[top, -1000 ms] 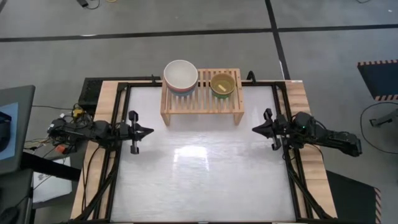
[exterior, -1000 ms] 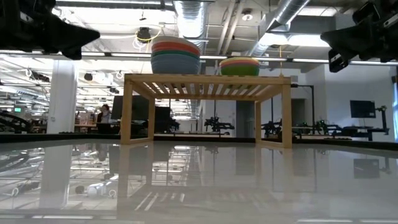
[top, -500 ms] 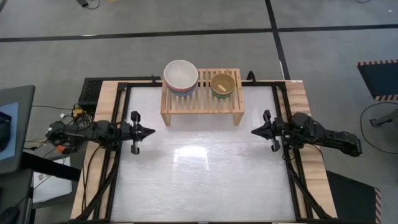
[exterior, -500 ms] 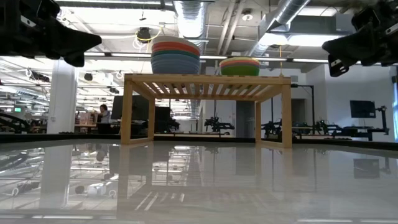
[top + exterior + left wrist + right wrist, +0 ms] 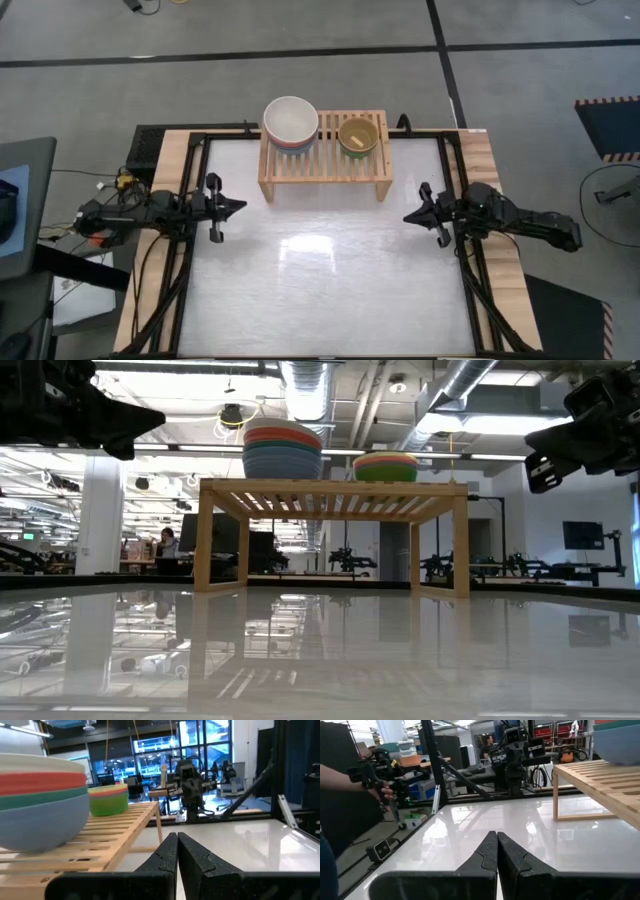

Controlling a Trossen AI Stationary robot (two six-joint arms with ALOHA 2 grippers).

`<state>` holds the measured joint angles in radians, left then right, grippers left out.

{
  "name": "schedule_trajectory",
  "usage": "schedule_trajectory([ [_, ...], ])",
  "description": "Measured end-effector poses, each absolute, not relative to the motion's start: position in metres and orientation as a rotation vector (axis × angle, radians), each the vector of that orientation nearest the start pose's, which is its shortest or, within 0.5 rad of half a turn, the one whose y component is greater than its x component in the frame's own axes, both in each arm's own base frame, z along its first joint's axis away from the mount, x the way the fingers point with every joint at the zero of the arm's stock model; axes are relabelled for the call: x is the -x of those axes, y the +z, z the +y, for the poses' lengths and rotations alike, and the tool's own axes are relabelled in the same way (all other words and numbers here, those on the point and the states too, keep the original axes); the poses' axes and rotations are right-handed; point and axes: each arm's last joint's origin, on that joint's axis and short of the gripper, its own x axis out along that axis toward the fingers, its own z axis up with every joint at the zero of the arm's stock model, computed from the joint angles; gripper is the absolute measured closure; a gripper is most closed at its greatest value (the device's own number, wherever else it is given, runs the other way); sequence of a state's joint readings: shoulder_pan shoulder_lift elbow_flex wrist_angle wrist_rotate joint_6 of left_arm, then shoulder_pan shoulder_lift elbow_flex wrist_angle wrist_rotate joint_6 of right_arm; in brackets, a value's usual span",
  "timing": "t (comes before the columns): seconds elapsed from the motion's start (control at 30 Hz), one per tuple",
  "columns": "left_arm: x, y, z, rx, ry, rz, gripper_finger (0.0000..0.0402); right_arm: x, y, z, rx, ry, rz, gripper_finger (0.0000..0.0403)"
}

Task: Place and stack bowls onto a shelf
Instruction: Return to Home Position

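High view: the shelf (image 5: pixel 322 165) stands at the far edge of the table (image 5: pixel 320 290). The large stack (image 5: pixel 291 121) (cream bowl on top) sits at its left end and the small stack (image 5: pixel 358 135) toward the right. The left gripper (image 5: pixel 238 206) and right gripper (image 5: pixel 408 216) hang at opposite side edges, well apart from the shelf, with open tabletop between them.

Low view: both grippers are cut off at the top corners, and the room shows through beneath the shelf.

Left wrist view: its fingers (image 5: pixel 167 856) are pressed together, gripping nothing. The large stack is cropped at the edge.

Right wrist view: its fingers (image 5: pixel 487 852) are likewise pressed together. A person's hand (image 5: pixel 382 794) shows beyond the table's side.
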<state>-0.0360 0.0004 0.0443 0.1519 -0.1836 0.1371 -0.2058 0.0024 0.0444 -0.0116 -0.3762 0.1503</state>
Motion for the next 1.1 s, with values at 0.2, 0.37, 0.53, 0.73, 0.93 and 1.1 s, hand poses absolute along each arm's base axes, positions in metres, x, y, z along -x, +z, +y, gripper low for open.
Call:
schedule_trajectory([
  [0.2,-0.092,0.194,0.002,-0.115,0.166,-0.180,0.0401,-0.093,0.178,-0.009,-0.131,0.175,-0.024,0.0382],
  [0.37,-0.092,0.194,0.002,-0.114,0.168,-0.181,0.0401,-0.095,0.178,-0.009,-0.139,0.183,-0.111,0.0382],
  [0.53,-0.092,0.194,0.002,-0.114,0.171,-0.177,0.0401,-0.095,0.178,-0.007,-0.208,0.204,-0.100,0.0382],
  [0.73,-0.095,0.183,0.003,-0.053,0.182,-0.123,0.0401,-0.098,0.170,0.000,-0.232,0.222,-0.018,0.0382],
  [0.93,-0.097,0.173,0.001,0.001,0.124,-0.066,0.0401,-0.100,0.168,0.000,-0.184,0.146,-0.009,0.0374],
  [1.1,-0.097,0.174,0.001,-0.006,0.120,-0.082,0.0401,-0.100,0.168,0.000,-0.188,0.137,-0.009,0.0366],
])
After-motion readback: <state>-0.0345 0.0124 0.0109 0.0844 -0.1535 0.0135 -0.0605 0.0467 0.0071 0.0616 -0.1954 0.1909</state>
